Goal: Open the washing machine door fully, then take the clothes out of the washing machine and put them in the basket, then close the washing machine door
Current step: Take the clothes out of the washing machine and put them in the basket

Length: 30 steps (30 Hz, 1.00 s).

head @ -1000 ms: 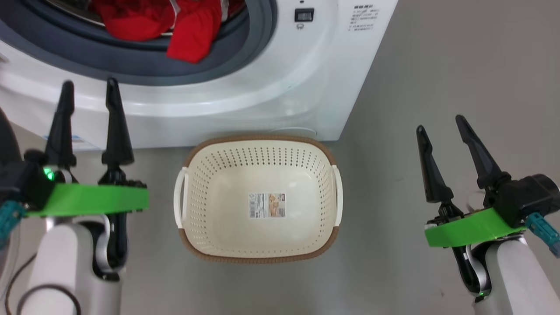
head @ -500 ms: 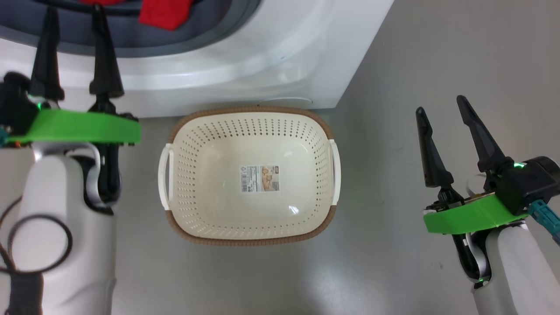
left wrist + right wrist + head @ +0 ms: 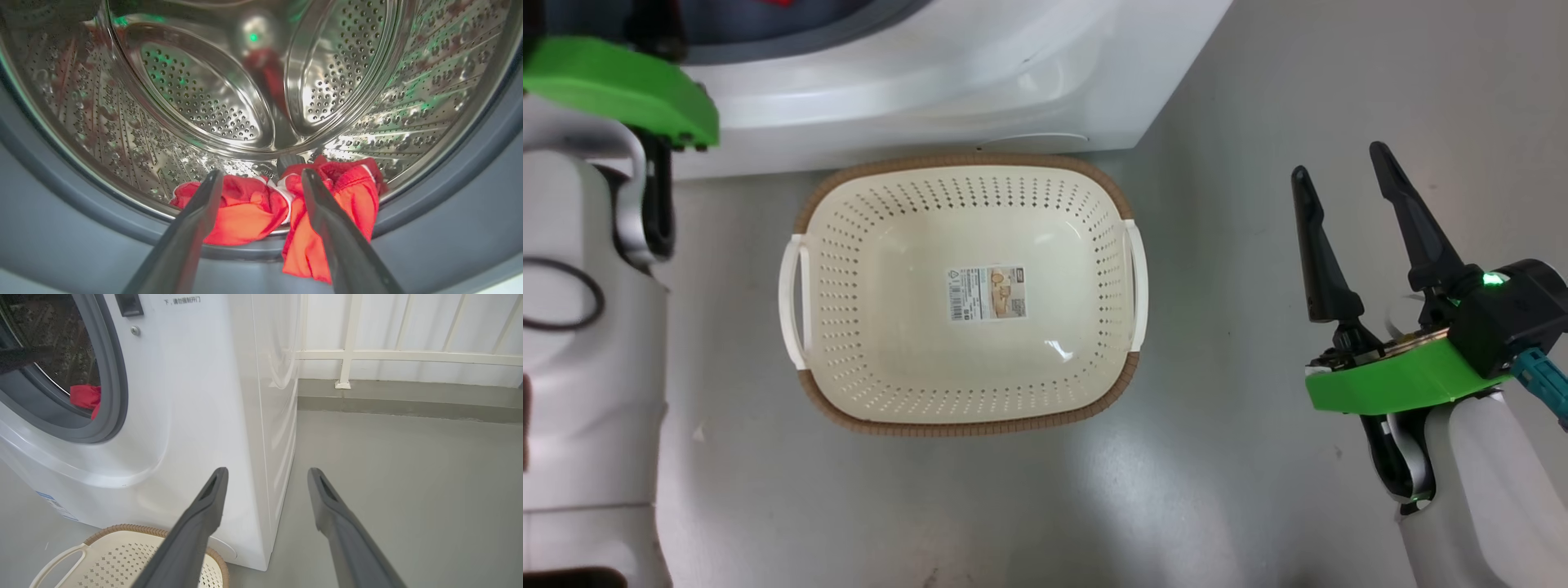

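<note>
- Two red bundles of clothes (image 3: 245, 210), white-trimmed, lie at the near lip of the drum (image 3: 204, 94), the right one spilling over the grey ring (image 3: 61, 196) (perhaps two garments; folds hide the rest).
- Left gripper (image 3: 261, 173), jaws apart, points at them; the head view cuts it off at the top edge.
- One cream basket (image 3: 964, 426) stands just before the washing machine (image 3: 931, 73).
- Right gripper (image 3: 1338, 159), jaws apart, hangs right of it.
</note>
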{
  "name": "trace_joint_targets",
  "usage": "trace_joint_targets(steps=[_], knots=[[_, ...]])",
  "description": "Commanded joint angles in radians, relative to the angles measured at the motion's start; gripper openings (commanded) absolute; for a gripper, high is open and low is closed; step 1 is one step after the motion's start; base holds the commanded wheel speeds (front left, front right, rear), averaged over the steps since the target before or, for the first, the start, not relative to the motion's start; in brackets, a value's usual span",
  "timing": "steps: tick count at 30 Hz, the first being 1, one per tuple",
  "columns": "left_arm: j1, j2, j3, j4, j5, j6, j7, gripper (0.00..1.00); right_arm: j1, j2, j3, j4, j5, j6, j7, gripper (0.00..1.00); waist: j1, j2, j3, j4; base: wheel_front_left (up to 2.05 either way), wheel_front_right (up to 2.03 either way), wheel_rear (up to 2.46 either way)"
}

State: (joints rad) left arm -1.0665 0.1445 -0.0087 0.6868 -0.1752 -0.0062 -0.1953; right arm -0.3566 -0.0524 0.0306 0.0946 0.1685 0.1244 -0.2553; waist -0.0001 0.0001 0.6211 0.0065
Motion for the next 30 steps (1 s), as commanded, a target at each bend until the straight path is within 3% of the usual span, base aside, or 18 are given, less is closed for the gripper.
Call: trace_joint_targets(steps=[1, 15, 30], knots=[[-0.029, 0.057, 0.012, 0.002, 0.014, 0.007, 0.012, 1.00, 0.000, 0.002, 0.028, -0.022, 0.008, 0.006, -0.006, 1.00, 0.0001, -0.0001, 0.014, -0.009, 0.00, 0.00, 0.00], [-0.235, 0.129, -0.065, 0.268, 0.088, 0.032, 0.132, 1.00, -0.029, 0.002, 0.058, -0.010, 0.051, 0.006, -0.006, 1.00, 0.0001, -0.0001, 0.052, -0.040, 0.00, 0.00, 0.00], [-0.316, 0.205, -0.121, 0.436, 0.129, 0.041, 0.145, 1.00, -0.040, 0.002, 0.087, -0.005, 0.082, 0.006, -0.006, 1.00, 0.0001, -0.0001, 0.079, -0.088, 0.00, 0.00, 0.00]])
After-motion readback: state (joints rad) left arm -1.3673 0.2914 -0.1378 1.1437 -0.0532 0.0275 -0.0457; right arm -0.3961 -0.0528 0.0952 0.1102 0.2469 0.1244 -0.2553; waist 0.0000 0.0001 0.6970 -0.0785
